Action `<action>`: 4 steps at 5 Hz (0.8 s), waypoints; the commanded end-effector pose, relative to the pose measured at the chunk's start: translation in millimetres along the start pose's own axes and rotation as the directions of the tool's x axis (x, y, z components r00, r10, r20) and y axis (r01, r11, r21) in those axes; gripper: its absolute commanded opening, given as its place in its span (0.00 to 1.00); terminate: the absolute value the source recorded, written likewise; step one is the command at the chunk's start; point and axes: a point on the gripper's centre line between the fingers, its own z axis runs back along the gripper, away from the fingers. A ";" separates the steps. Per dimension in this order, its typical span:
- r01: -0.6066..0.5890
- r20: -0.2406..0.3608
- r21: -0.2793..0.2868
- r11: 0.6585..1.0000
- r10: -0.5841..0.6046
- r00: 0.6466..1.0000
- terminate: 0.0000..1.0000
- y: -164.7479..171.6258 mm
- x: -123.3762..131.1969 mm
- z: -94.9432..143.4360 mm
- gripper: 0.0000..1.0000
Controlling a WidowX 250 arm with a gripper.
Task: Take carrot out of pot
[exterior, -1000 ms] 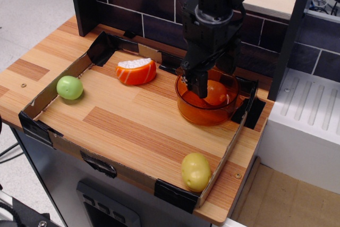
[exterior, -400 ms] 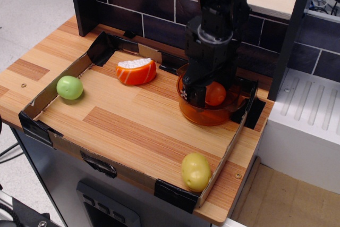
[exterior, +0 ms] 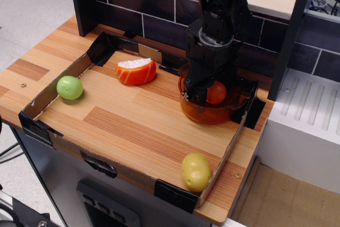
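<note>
The translucent orange pot (exterior: 212,114) stands at the back right of the cardboard-walled tray. The small orange carrot (exterior: 217,92) is inside it. My black gripper (exterior: 204,95) reaches down into the pot from above. One dark finger (exterior: 194,92) sits just left of the carrot and seems to touch it. The other finger is hidden behind the carrot and the gripper body. I cannot tell whether the jaws are closed on the carrot.
An orange wedge with a white top (exterior: 136,71) lies at the back left. A green ball (exterior: 70,87) sits by the left wall. A yellow-green lump (exterior: 195,171) lies in the front right corner. Low cardboard walls (exterior: 53,91) ring the tray.
My gripper has gone lower into the pot beside the carrot. The pot has shifted slightly to the right and back. The carrot has stayed inside the pot.
</note>
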 end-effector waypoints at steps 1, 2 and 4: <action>-0.001 -0.016 -0.061 0.998 0.001 1.000 0.00 -14.6 11.1 19.8 0.00; -0.004 -0.019 -0.085 0.996 0.003 1.000 0.00 -17.6 13.4 32.8 0.00; -0.042 -0.059 -0.168 0.985 0.033 0.998 0.00 -20.1 22.8 92.2 0.00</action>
